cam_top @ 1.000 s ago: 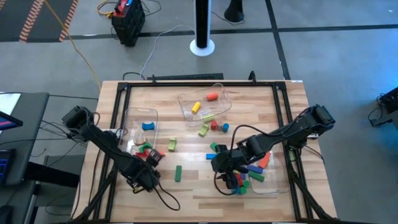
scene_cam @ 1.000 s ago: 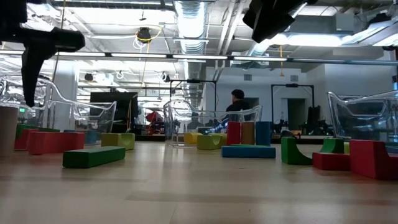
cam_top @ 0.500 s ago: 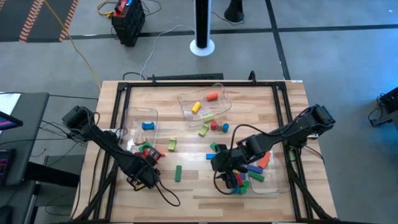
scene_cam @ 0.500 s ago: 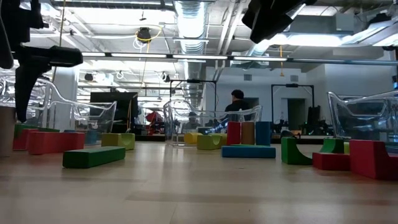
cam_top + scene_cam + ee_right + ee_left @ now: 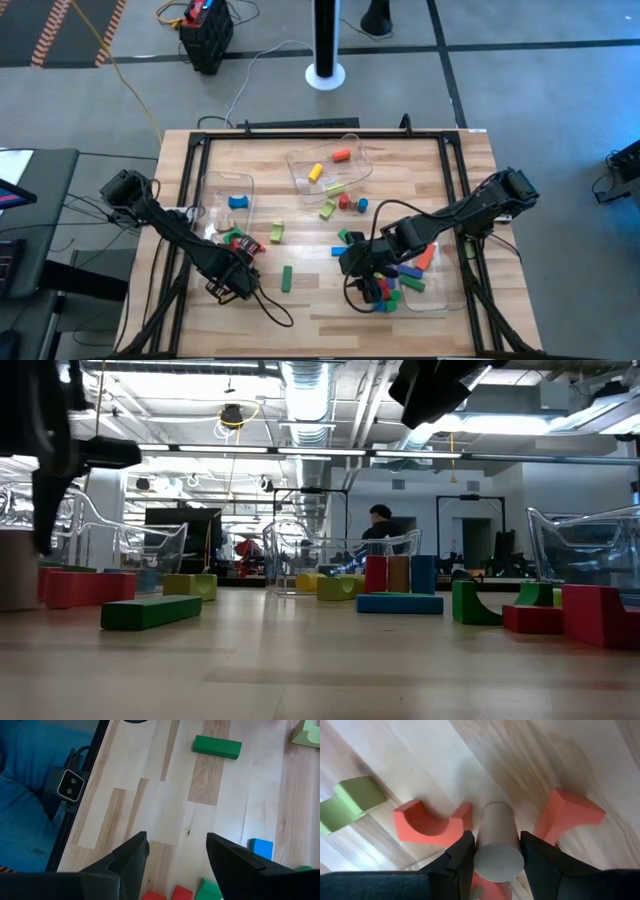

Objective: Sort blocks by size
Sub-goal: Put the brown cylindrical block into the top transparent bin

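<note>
A pale grey cylinder [image 5: 497, 827] stands upright on the table between two red arch blocks [image 5: 432, 822] [image 5: 567, 815], near the left bin's near end. My left gripper [image 5: 497, 851] [image 5: 233, 282] points down over it and is shut on it. The low view shows the same cylinder [image 5: 18, 570] at the picture's left edge. More blocks lie loose in mid-table, among them a green bar [image 5: 287, 278]. My right gripper [image 5: 176, 851] [image 5: 362, 262] hangs open above the table right of centre, with nothing between its fingers. My left gripper pinches the cylinder's round side near its top [image 5: 481, 845] between its two fingers [image 5: 462, 857], one on each side. The fingers come from above, pointing down along the cylinder. The cylinder is upright, its bottom end on the table.
Clear plastic bins stand at the left [image 5: 225, 200], at the far middle [image 5: 330, 165] and at the right [image 5: 432, 280], each with blocks inside. A green notched block [image 5: 350, 802] lies close to the left gripper. Bare wood shows along the near edge [image 5: 320, 320].
In the low view my left gripper has sunk a little beside the pale cylinder, which stays standing on the table.
</note>
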### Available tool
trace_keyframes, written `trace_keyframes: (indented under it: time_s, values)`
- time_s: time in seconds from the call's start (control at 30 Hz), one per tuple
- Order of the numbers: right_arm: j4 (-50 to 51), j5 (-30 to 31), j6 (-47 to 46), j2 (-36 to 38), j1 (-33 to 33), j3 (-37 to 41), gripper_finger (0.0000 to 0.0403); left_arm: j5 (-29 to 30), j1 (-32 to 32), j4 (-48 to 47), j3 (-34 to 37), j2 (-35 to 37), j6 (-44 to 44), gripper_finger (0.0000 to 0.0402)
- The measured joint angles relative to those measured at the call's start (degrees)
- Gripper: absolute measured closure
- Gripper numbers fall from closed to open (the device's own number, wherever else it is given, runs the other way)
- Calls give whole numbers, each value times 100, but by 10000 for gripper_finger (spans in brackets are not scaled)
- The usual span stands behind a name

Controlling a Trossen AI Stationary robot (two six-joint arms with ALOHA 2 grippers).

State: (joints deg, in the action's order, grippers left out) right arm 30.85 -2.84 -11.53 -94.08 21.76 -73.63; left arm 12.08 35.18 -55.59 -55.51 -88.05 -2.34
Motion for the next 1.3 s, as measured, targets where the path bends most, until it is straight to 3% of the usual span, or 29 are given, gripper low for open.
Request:
trace_keyframes:
  time_s: [0.27, 0.6, 0.77, 1.03, 1.3]
  values:
    - [86, 193, 136, 0, 0, 0, 168, 850, -16, 87, -425, 257, 49, 266]
    - [-144, 1013, 697, 0, 79, 0, 168, 2019, -133, 1400, -498, 1939, 90, 267]
    - [-726, 1848, 1322, 0, 204, 0, 168, 2072, -190, 2511, -498, 2319, -333, 267]
    - [-1745, 4193, 2767, 0, 537, 0, 168, 1780, -464, 3444, -498, 2324, -751, 267]
    - [-2912, 4812, 3988, 0, 729, 0, 168, 1068, -779, 4289, -498, 2324, -863, 267]
